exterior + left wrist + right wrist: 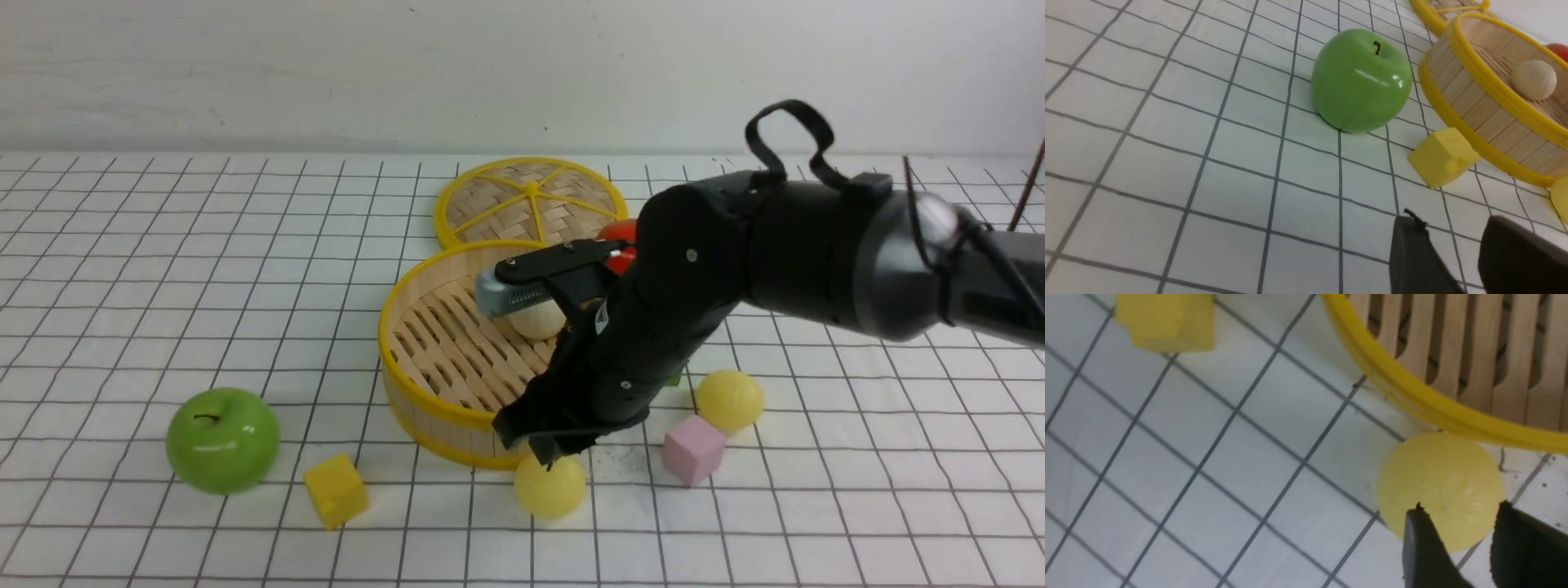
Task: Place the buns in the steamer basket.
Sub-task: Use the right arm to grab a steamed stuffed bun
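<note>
Right gripper (pixel 549 456): I see its fingers narrowly parted, empty, over a pale yellow bun (pixel 552 490) beside the steamer basket (pixel 390 343); cream-white bun (pixel 536 322) inside.

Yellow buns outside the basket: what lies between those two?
A pink cube, close by the right bun and apart from the front bun. The front view shows it.

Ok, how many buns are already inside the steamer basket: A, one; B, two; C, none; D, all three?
A: only the cream-white bun lies on the slats of the steamer basket; the near yellow bun and the right-hand yellow bun sit outside it.
</note>
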Action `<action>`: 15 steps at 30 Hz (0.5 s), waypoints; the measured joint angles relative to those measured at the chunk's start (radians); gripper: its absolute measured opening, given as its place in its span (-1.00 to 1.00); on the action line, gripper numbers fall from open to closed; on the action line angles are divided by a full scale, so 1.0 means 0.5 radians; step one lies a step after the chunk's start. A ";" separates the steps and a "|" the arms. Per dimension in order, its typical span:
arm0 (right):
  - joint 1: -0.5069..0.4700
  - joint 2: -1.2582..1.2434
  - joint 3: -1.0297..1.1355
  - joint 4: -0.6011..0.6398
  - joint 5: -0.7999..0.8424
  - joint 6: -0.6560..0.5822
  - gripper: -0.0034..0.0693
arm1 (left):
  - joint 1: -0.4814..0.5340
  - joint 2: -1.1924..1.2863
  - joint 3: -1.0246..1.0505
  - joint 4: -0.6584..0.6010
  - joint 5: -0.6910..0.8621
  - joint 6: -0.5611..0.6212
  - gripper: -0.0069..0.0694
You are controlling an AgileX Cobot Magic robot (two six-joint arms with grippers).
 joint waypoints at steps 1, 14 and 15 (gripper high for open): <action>0.000 0.022 0.000 -0.018 -0.019 0.029 -0.23 | 0.000 0.000 0.000 0.000 0.000 0.000 -0.19; 0.000 0.234 0.000 0.036 -0.091 0.080 -0.24 | 0.000 0.000 0.000 0.000 0.000 0.000 -0.19; 0.000 0.238 -0.002 0.041 -0.093 0.080 -0.25 | 0.000 0.000 0.000 0.000 0.000 0.000 -0.19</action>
